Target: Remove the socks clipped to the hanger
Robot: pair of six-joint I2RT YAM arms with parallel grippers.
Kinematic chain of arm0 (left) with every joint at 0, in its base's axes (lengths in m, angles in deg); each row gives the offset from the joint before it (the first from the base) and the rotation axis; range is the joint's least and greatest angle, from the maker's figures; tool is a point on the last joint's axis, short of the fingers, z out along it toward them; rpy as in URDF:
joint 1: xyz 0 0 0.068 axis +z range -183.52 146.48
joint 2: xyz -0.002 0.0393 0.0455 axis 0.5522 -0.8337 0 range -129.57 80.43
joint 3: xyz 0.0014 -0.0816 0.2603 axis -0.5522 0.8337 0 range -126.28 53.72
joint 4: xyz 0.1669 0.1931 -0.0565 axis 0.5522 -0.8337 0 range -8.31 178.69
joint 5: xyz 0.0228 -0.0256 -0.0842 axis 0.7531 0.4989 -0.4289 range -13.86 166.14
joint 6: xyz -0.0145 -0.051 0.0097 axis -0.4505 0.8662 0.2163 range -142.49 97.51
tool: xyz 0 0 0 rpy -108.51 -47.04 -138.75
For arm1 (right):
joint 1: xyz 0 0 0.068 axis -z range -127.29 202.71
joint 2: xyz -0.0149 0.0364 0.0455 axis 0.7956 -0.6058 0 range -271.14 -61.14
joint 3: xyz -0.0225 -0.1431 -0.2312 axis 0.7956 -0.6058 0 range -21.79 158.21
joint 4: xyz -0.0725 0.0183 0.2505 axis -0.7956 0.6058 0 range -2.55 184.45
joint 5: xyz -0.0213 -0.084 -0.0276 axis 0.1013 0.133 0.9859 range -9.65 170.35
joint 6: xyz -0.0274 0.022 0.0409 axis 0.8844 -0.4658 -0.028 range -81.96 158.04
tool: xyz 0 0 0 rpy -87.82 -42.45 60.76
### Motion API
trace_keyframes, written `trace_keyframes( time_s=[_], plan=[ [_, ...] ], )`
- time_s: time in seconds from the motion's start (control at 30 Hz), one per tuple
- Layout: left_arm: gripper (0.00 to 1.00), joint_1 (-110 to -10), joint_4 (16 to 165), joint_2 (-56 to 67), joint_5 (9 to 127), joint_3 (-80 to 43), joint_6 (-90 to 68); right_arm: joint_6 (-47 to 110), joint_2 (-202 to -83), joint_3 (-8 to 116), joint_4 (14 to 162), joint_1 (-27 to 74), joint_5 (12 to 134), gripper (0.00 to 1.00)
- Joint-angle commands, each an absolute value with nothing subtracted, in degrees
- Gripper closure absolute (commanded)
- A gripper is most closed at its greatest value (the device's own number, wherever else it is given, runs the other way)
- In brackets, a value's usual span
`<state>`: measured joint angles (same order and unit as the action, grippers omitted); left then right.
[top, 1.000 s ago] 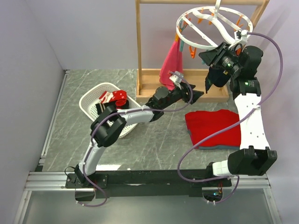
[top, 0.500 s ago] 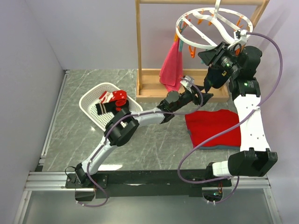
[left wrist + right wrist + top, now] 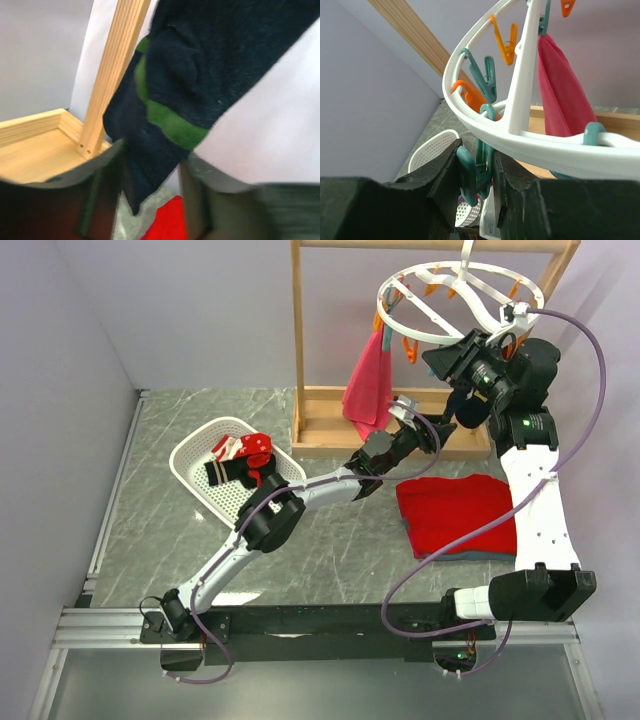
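A dark navy sock with a green band [image 3: 170, 75] hangs from the round white hanger [image 3: 400, 325] on the wooden rack. My left gripper [image 3: 150, 195] is open, and the sock's lower tip hangs between its fingers, against the left finger [image 3: 100, 190]. In the top view the left gripper [image 3: 430, 430] sits just below the hanger. My right gripper [image 3: 477, 175] is shut on a teal clip [image 3: 470, 175] under the hanger's rim [image 3: 520, 135]; in the top view it [image 3: 460, 355] is at the ring's near edge. Orange and teal clips [image 3: 506, 42] dangle from the ring.
A pink towel [image 3: 368, 385] hangs from the ring's left side. A white basket [image 3: 195, 455] at left holds red and dark socks [image 3: 243, 455]. A folded red cloth [image 3: 455, 515] lies under the right arm. The wooden rack base [image 3: 330, 415] stands behind.
My left arm has stretched further right and up, bringing its gripper around the hanging sock's tip. My right gripper has stayed at the clip on the ring.
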<state>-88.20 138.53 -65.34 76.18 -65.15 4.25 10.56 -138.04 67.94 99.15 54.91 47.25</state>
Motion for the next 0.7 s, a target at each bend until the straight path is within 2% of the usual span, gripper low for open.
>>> trace_keyframes(
  time_s=[0.0,0.03,0.13,0.2,0.33,0.4,0.53,0.63,0.67],
  plan=[
    [0.58,-88.28,140.19,-64.06,76.58,-66.00,3.61,10.97,-135.05,70.58,103.36,52.97,43.17,1.00],
    [0.73,-88.28,139.76,-63.10,75.80,-65.64,3.52,10.97,-134.88,70.58,103.36,52.97,43.44,1.00],
    [0.92,-88.28,138.00,-60.82,74.39,-64.76,3.35,10.97,-134.35,70.32,103.36,52.97,43.70,0.97],
    [0.99,-88.28,135.28,-59.24,74.12,-63.45,3.96,10.97,-134.35,70.58,103.71,53.06,43.70,0.94],
    [0.99,-88.28,135.18,-53.01,71.67,-57.39,5.54,11.15,-134.35,70.93,104.50,52.97,44.23,0.85],
    [0.99,-88.28,134.05,-50.63,70.08,-53.88,5.98,11.32,-134.52,71.28,105.38,52.97,44.58,0.73],
    [0.99,-88.28,127.38,-44.48,67.37,-51.22,6.43,12.64,-135.75,73.56,108.62,52.97,45.02,0.63],
    [0.99,-88.19,122.80,-41.23,63.15,-50.44,5.90,15.97,-136.98,77.34,113.89,53.06,46.24,0.48],
    [0.99,-88.10,122.53,-40.43,62.01,-49.65,5.98,16.50,-137.07,78.65,116.08,52.97,46.95,0.47]
  ],
)
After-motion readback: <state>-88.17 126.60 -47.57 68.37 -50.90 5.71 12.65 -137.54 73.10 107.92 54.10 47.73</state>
